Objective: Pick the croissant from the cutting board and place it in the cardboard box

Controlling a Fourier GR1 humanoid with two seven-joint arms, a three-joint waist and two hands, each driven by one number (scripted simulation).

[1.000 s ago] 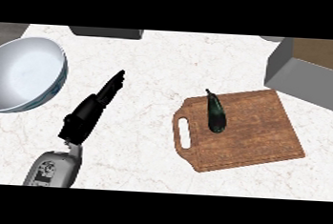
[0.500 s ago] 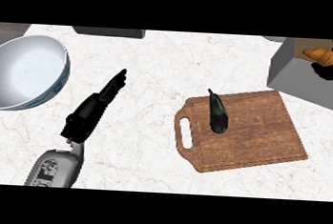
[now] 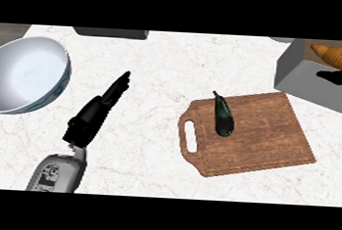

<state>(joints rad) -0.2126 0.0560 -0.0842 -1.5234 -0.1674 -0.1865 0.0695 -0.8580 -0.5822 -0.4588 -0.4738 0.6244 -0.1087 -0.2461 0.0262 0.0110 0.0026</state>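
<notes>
The croissant (image 3: 335, 55) is up in the top right corner, inside the cardboard box (image 3: 306, 80), and only a small bit of the black right hand (image 3: 340, 76) shows just below it, so I cannot tell how its fingers are set. The left hand (image 3: 96, 114) lies over the white surface (image 3: 162, 62) with its fingers straight and pressed together, between the big white bowl (image 3: 27, 75) and the wooden cutting board (image 3: 263, 136). A dark green vegetable (image 3: 222, 117) lies on the cutting board near its handle end.

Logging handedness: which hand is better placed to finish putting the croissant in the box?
Right. The right hand is already at the box beside the croissant; the left hand rests open, far across the counter.
</notes>
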